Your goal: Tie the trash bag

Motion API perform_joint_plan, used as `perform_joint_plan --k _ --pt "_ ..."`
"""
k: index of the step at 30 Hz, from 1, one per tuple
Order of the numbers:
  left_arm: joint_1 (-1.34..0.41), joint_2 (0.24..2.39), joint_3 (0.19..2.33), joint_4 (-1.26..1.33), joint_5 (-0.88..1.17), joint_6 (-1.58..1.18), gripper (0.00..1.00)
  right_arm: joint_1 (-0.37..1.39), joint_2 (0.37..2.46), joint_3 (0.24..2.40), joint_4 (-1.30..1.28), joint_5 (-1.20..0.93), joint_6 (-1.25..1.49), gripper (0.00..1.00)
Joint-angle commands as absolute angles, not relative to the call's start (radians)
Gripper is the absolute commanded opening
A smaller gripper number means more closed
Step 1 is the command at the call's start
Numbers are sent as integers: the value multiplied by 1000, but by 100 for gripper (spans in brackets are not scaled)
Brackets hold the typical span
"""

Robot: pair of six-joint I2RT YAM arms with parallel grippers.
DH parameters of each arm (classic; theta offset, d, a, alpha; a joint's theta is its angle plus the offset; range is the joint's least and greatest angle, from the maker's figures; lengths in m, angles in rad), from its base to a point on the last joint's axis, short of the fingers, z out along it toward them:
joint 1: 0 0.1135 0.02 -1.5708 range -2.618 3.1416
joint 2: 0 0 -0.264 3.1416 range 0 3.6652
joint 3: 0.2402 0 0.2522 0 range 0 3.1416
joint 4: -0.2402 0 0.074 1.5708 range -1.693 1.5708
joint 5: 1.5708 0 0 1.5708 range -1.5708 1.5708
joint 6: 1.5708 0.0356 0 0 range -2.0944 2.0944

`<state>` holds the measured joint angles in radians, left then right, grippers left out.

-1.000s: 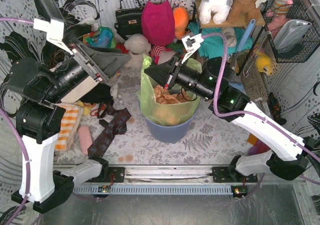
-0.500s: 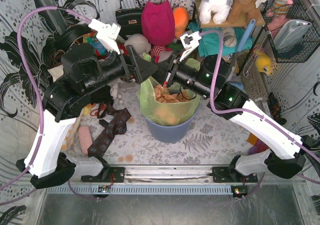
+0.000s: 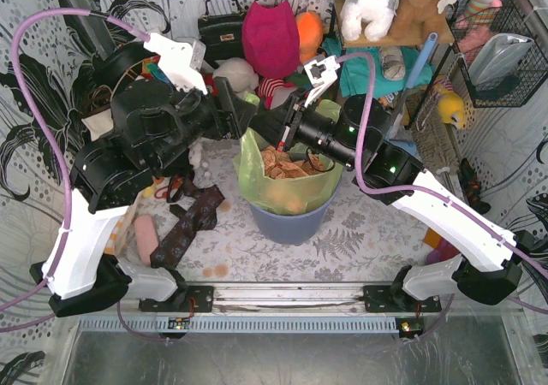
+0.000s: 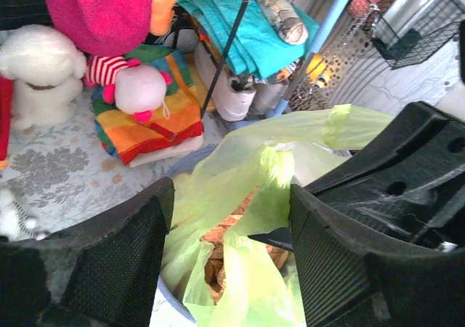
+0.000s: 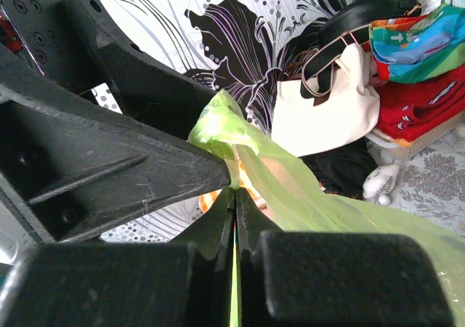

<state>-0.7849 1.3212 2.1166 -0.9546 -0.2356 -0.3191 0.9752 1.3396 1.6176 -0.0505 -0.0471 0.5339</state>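
Observation:
The trash bag [image 3: 287, 175] is thin lime-green plastic with orange-brown crumpled paper inside, and it lines a blue-grey bin [image 3: 291, 222] at mid-table. My right gripper [image 3: 264, 121] is shut on a raised flap of the bag's rim; in the right wrist view the green film [image 5: 290, 182] runs out from between the closed jaws [image 5: 235, 192]. My left gripper [image 3: 247, 115] meets it from the left, open. In the left wrist view its fingers straddle a bunched part of the bag's top [image 4: 247, 189], the right one touching it.
A cream tote bag [image 5: 327, 102] and a black handbag [image 3: 218, 30] stand behind the bin, with a pink plush [image 3: 270, 34] and other toys. A dark patterned cloth [image 3: 184, 222] lies left of the bin. A wire basket [image 3: 501, 51] hangs at the right.
My left arm has swung in from the far left to the bag's raised rim, and its jaws have narrowed a little. The right gripper has stayed shut on the flap.

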Motion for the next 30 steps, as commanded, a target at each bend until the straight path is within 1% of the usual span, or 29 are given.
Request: perform_joint_plan --k 1,5,10,15,18,19,20,22,23,30 --pt "-791 1329 2138 -972 -317 -281 70 978 1339 1651 -40 -43 528 0" --pt "-793 1312 2124 -956 -344 -280 65 980 1341 1651 -40 -43 529 0" --pt "-793 1249 2044 -866 -339 -274 51 979 1337 1651 -38 -50 531 0" --pt "-793 1233 1985 -795 -260 -292 39 980 1321 1627 -19 -75 544 0" --pt "-793 1231 1958 -761 -209 -312 27 979 1307 1610 -12 -84 548 0" --pt "-792 1228 1953 -750 -194 -319 22 980 1301 1604 -9 -82 549 0" --pt "-793 1225 1947 -736 -177 -329 13 979 1295 1597 -6 -80 549 0" --pt "-793 1213 1937 -711 -147 -341 3 979 1282 1584 6 -74 549 0" --pt "-792 1207 1935 -701 -132 -347 0 979 1276 1577 17 -74 549 0" --pt "-792 1204 1971 -714 -42 -377 0 980 1241 1517 122 -69 555 1"
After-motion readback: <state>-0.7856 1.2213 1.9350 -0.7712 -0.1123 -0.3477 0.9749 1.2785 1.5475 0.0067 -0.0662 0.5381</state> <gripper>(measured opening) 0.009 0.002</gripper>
